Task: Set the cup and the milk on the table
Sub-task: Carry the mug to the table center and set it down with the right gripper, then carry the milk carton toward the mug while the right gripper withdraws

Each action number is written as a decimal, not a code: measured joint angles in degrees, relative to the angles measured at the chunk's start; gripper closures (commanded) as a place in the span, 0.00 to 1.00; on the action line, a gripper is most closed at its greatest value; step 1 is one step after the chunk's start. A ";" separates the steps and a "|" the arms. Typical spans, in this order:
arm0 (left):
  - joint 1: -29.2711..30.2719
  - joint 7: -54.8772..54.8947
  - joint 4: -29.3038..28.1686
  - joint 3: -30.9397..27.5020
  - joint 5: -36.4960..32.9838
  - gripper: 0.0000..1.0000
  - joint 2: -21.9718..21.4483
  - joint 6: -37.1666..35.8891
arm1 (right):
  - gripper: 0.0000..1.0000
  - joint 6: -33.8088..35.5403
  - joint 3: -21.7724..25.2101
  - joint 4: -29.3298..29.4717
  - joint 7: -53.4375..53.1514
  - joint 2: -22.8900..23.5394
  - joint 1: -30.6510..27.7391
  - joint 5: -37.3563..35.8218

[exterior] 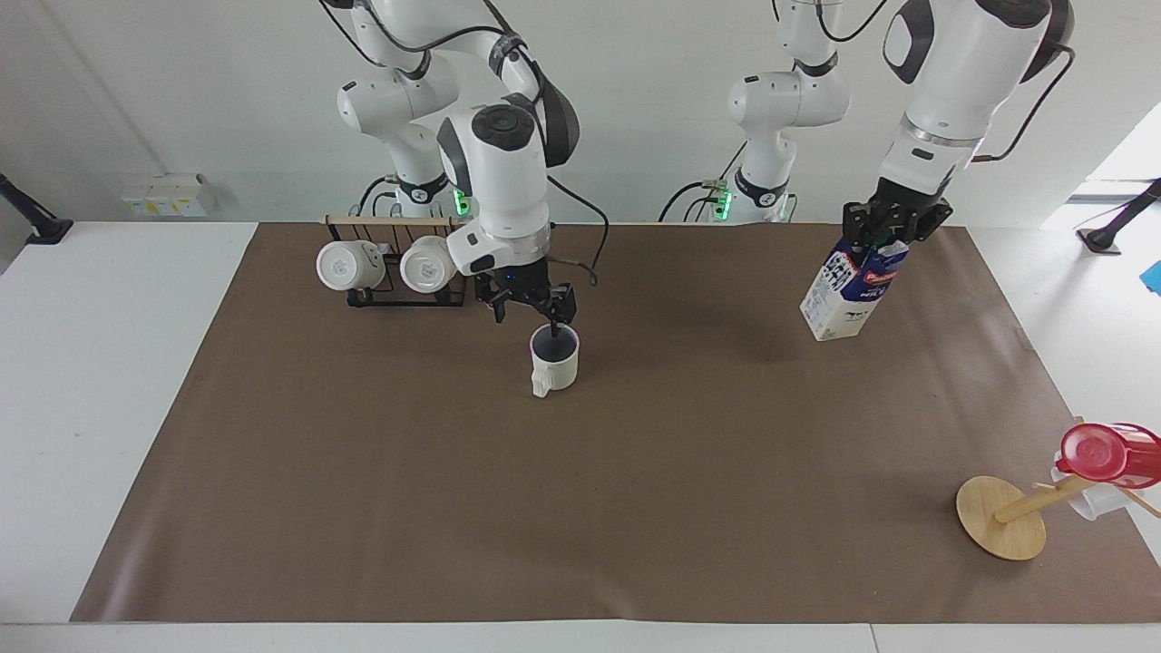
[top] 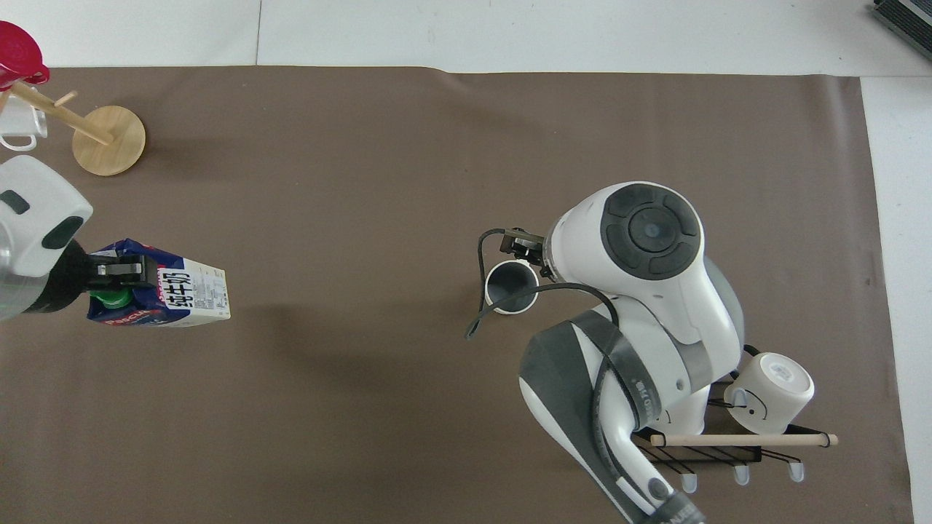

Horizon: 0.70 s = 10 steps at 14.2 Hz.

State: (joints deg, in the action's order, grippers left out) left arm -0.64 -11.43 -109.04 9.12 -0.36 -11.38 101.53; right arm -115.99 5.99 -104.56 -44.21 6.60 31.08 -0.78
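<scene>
The right arm bends down from its base so that its wrist points at the mat, and the right gripper (exterior: 528,310) hangs just above the cream-white ceramic cup with a dark grey inside and a squarish loop handle (exterior: 554,360). Its fingers are spread apart and hold nothing; one fingertip shows over the cup's rim. The cup stands upright on the wide brown rectangular mat that covers the white table (exterior: 635,508), near the mat's middle and farther from the robots than the black wire rack with a pale wooden rod (exterior: 399,272).

The left arm reaches out high with its forearm slanting down, and the left gripper (exterior: 884,227) is clamped on the top of the tall blue-and-white milk carton with a red label band and a green screw cap (exterior: 845,295). The carton hangs tilted in the air over the mat toward the left arm's end of the table, clear of the surface.

Two smooth white mugs (exterior: 349,265) lie on their sides on the rack, pale bottoms outward. One round wooden mug stand (exterior: 1002,517) sits at the left arm's end; one glossy red cup (exterior: 1102,453) hangs on its peg, with a white mug partly hidden under it.
</scene>
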 measured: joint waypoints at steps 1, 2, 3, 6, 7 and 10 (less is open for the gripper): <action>-0.04 -2.45 0.11 1.84 0.00 0.54 -0.01 -0.03 | 0.00 1.57 0.03 -0.01 2.04 -1.32 -0.94 0.00; -0.09 -4.57 0.23 3.37 0.01 0.56 -0.01 -0.03 | 0.00 2.85 0.04 -0.03 3.86 -2.40 -1.93 0.00; -0.13 -6.49 0.34 4.67 0.01 0.59 -0.01 -0.03 | 0.00 4.15 0.06 -0.03 5.85 -3.39 -3.07 0.00; -0.39 -11.44 0.38 8.70 0.31 0.59 0.10 -0.03 | 0.00 9.29 0.19 -0.02 12.31 -6.70 -7.02 0.00; -1.12 -12.38 0.36 9.63 0.84 0.59 0.25 0.00 | 0.00 11.71 0.24 -0.02 14.66 -7.96 -8.50 0.00; -4.83 -15.75 -0.35 10.20 1.53 0.59 0.91 1.54 | 0.00 17.71 0.38 -0.28 21.36 -11.13 -13.33 0.01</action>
State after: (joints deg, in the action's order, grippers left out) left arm -5.48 -27.18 -109.38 19.32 1.17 -10.47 103.06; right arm -98.28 6.37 -104.84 -22.85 -4.52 17.75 -0.77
